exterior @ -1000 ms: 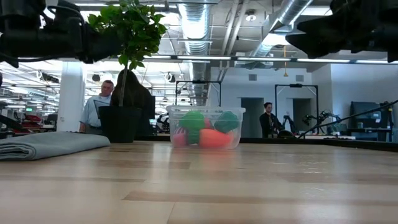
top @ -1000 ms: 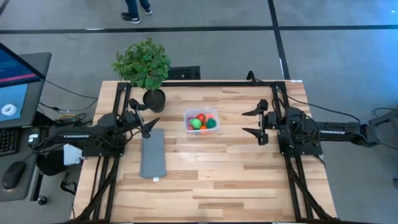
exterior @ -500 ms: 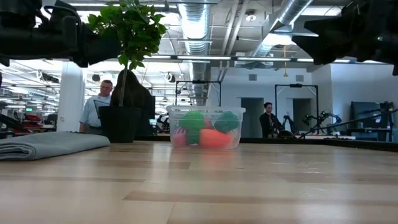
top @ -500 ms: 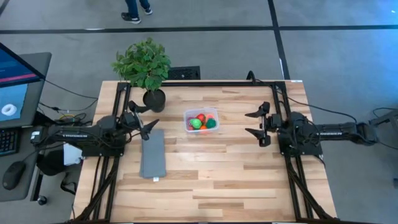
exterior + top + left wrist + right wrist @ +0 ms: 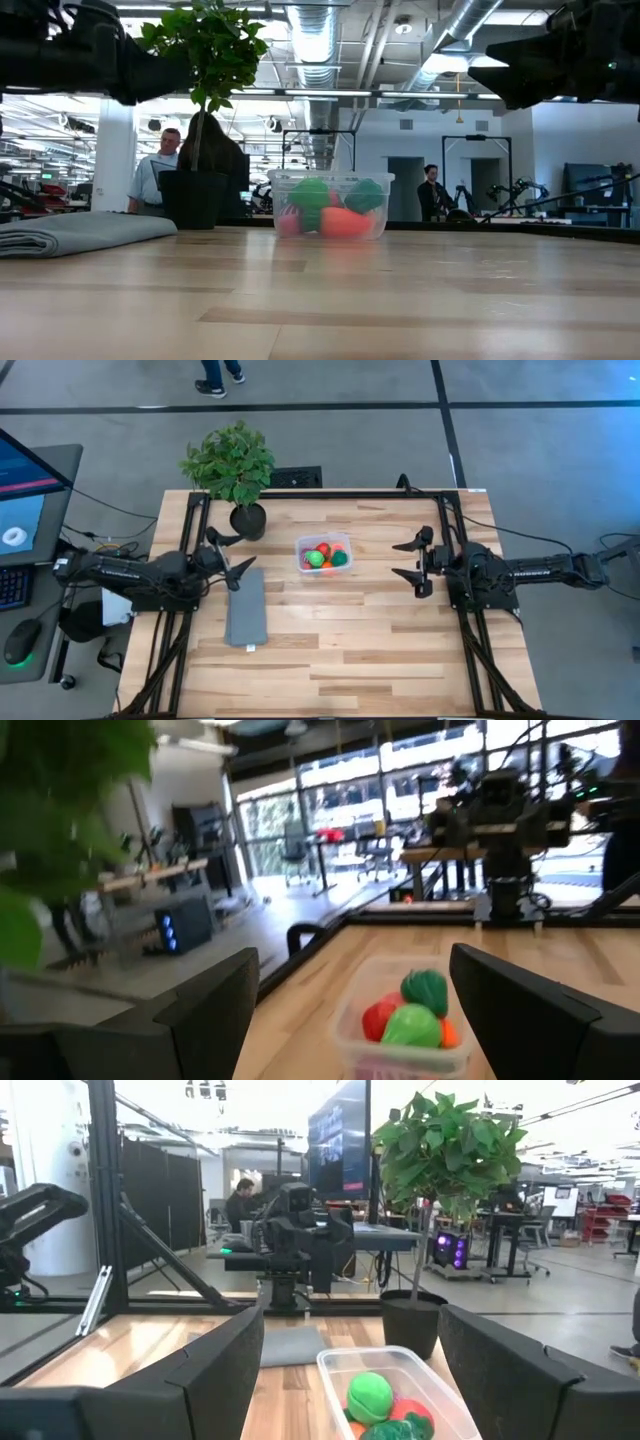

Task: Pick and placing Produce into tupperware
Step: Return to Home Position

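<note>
Pale wooden planks make up the table, which is framed by black rails and stands on a grey floor in a large open workshop. The left gripper hangs above the table's left side with its two fingers spread wide and nothing between them. One finger reaches toward the pot of the plant and the other lies over the far corner of the folded grey cloth. The right gripper hangs above the right side, its fingers just as wide apart and empty, pointing across at the tub. One clear tupperware tub stands upright on the boards between the two grippers, apart from both and just beside the cloth's far end. All the produce in view lies heaped inside it. Five pieces can be told apart by colour: red, light green, dark green, orange and, low against the wall in the low view, pink. How many lie under them cannot be told. One leafy potted plant stands at the table's far left corner, near the tub, and its pot hides part of the room in the low view. Three people show far behind the table there. A walker's legs cross the floor in the high view, and a monitor and a mouse sit left of the table.
</note>
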Robot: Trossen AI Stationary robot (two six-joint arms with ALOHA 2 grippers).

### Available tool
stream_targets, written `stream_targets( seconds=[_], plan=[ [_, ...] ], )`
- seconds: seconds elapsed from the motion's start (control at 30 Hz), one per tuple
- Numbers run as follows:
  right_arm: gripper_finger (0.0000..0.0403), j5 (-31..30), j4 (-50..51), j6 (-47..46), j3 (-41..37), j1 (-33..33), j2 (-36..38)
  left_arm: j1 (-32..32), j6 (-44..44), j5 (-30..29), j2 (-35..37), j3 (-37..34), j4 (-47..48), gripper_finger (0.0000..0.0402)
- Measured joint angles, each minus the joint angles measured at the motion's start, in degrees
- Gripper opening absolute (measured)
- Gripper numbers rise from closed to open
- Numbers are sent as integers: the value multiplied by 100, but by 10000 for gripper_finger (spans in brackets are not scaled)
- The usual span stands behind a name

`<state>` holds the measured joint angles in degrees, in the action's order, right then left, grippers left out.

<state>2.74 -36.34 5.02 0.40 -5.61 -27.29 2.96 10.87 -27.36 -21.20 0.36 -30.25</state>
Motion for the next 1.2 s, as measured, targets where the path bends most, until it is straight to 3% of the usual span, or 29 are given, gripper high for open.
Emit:
stream_targets(
  seconds=[0.23,0.5,1.2],
  plan=[
    [324,7,71,11,-2,0,0,288,702,-8,659,0,-283,320],
    [324,13,63,106,-4,0,0,380,704,-54,2081,0,994,320],
    [324,126,-11,436,-7,213,70,421,291,-144,2100,0,1824,320]
  ],
)
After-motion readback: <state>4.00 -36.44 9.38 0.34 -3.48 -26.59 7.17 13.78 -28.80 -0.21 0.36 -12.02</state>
